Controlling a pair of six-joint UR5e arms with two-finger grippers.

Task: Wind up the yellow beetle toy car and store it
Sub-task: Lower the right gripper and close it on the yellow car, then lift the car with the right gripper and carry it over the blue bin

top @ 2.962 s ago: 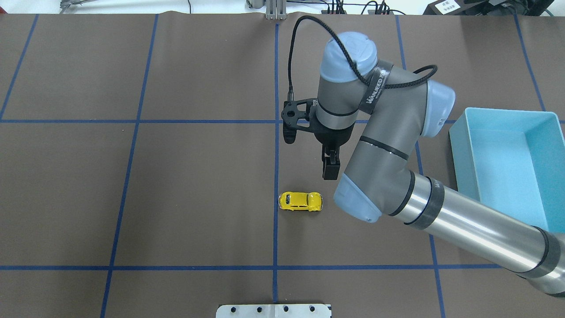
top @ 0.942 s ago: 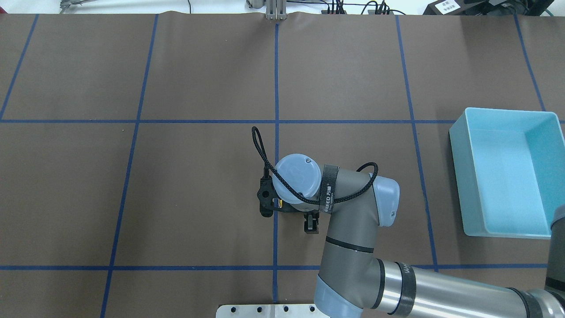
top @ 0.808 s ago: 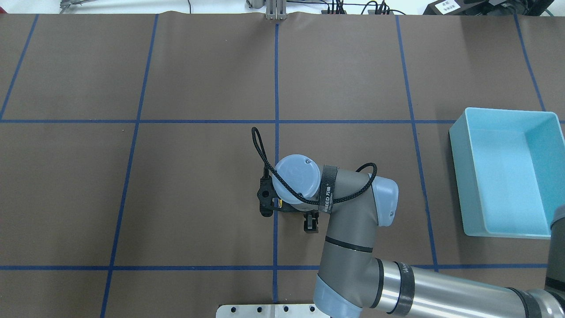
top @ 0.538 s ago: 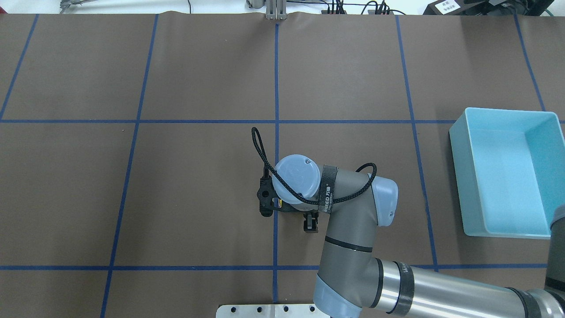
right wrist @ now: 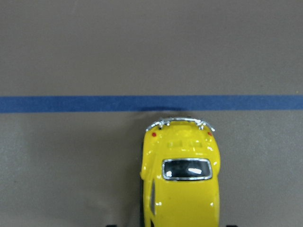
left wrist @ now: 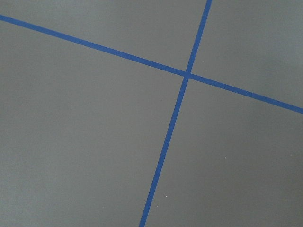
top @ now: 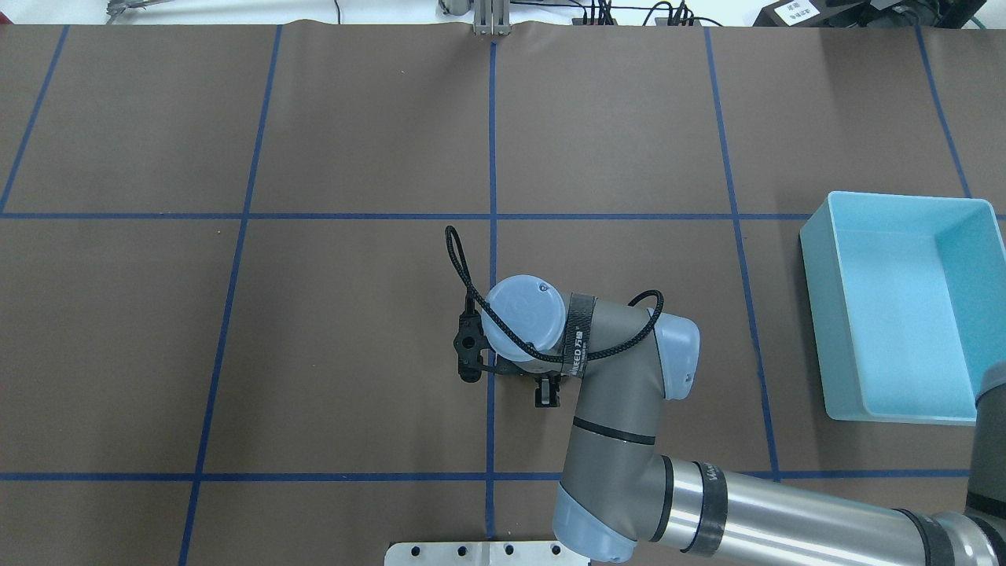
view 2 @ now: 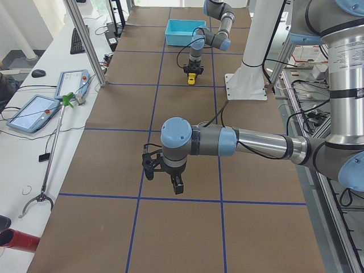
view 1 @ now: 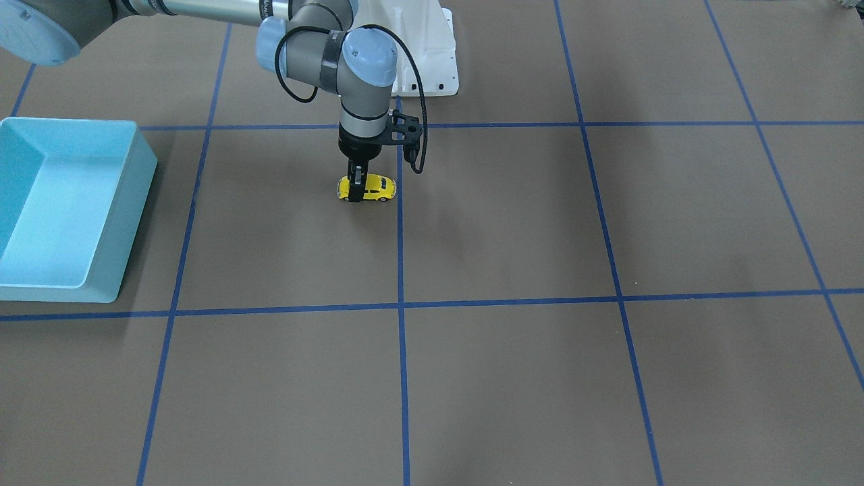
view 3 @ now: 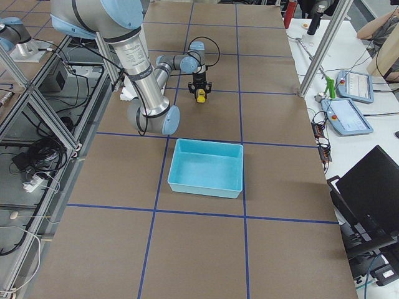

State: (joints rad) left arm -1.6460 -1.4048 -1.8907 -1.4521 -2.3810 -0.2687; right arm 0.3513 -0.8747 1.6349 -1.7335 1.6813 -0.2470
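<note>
The yellow beetle toy car (view 1: 371, 189) stands on its wheels on the brown table, just beside a blue tape line. My right gripper (view 1: 356, 185) points straight down over it, with one finger on each side of its body, closing on it. The right wrist view shows the car's roof and rear window (right wrist: 182, 189) close below. In the overhead view the wrist hides the car and only one finger (top: 546, 393) shows. My left gripper (view 2: 177, 185) hangs high over bare table, far from the car. I cannot tell whether it is open or shut.
The light blue bin (top: 821, 314) stands empty on the robot's right side of the table, at the left in the front view (view 1: 138, 175). Blue tape lines divide the brown table. The white robot base plate (view 1: 422, 61) is just behind the car.
My right arm came down from behind the car onto it, held still there, and in the last half second shifted slightly to the left.
</note>
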